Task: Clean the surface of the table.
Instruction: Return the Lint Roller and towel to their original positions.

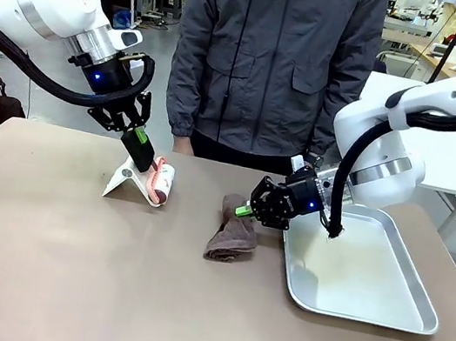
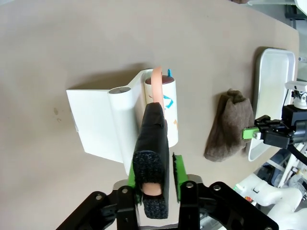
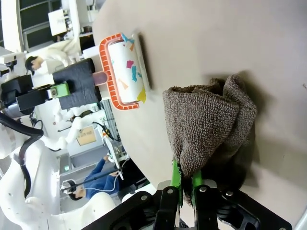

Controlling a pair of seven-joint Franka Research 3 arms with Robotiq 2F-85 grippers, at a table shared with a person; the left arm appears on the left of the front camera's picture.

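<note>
Left pincer (image 2: pixel 154 184) clamped on lint roller (image 2: pixel 162 112) handle, right pincer (image 3: pixel 183 184) pinching brown cloth (image 3: pixel 211 124)

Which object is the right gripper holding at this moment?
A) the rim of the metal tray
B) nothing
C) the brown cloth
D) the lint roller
C: in the right wrist view the green pads of the right gripper pinch an edge of the brown cloth, which lies on the table beside the metal tray.
</note>
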